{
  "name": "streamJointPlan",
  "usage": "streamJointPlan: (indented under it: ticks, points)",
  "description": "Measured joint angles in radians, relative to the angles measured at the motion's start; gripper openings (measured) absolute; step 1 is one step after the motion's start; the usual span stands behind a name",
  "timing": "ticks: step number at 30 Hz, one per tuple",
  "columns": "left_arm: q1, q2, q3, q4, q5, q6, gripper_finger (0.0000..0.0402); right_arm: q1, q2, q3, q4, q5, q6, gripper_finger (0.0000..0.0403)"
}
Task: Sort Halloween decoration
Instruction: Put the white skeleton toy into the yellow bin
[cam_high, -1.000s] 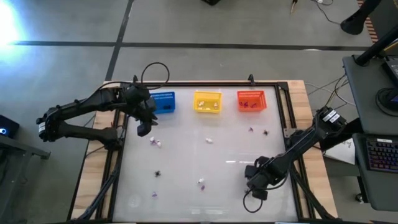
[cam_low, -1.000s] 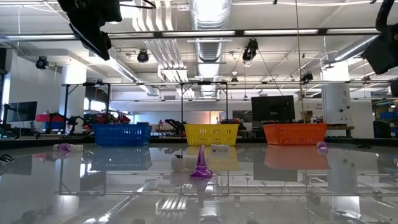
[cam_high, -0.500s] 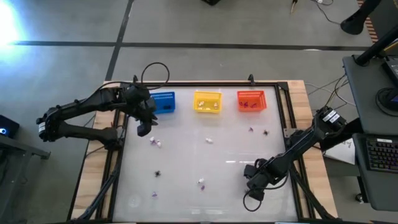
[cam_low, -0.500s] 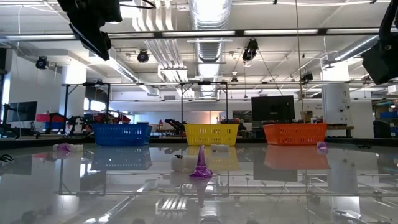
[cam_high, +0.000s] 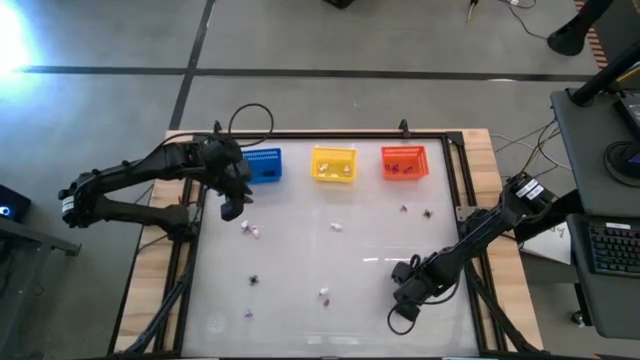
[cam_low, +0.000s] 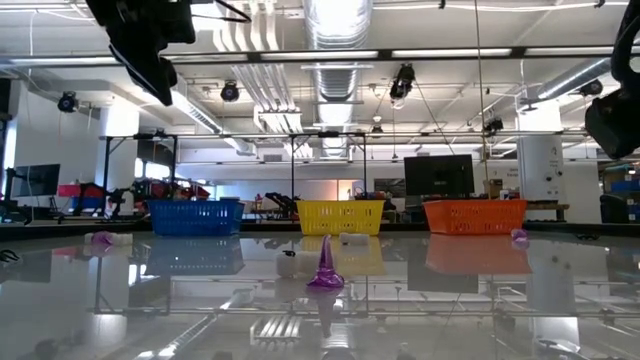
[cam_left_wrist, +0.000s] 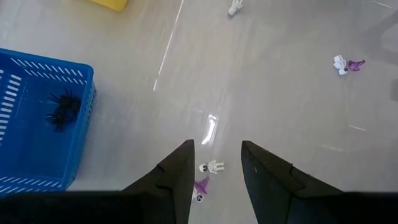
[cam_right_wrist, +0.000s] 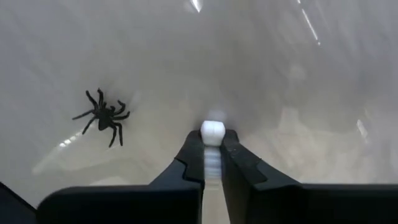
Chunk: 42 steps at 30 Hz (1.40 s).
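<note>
The Halloween decoration (cam_high: 323, 294) is tiny white, purple and black trinkets scattered over the worktop (cam_high: 300, 260) below the yellow basket (cam_high: 333, 163). The right pincer (cam_right_wrist: 212, 144), low and right of that basket, is clamped on a small white piece (cam_right_wrist: 212, 130) beside a black spider (cam_right_wrist: 104, 116). The left pincer (cam_left_wrist: 216, 163) hangs open over a little skeleton (cam_left_wrist: 212, 167), left of that basket.

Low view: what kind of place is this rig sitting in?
Likely an open-plan robotics lab or workshop. Behind the table are exposed ceiling ducts with strip lights, a monitor on a stand, and metal frame rigs like other work cells.
</note>
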Motion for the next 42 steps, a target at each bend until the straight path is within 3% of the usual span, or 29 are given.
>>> streamJointPlan:
  ticks: [9, 18, 24, 42]
  points:
    - [0.0, 0.0, -0.01, 0.001, 0.0, 0.003, 0.0114, 0.003, -0.046, 0.043, -0.013, 0.043, 0.186, 0.0012]
    - [0.0, 0.003, -0.01, 0.06, -0.009, 0.026, 0.0114, -0.103, -0.067, 0.176, -0.089, 0.246, 0.175, 0.0012]
    - [0.0, 0.003, -0.01, 0.086, -0.01, 0.03, 0.0114, -0.244, -0.067, 0.23, -0.106, 0.354, 0.034, 0.0013]
    - [0.0, 0.003, -0.009, 0.08, -0.021, 0.027, 0.0114, -0.81, -0.068, 0.361, -0.067, 0.316, -0.624, 0.0013]
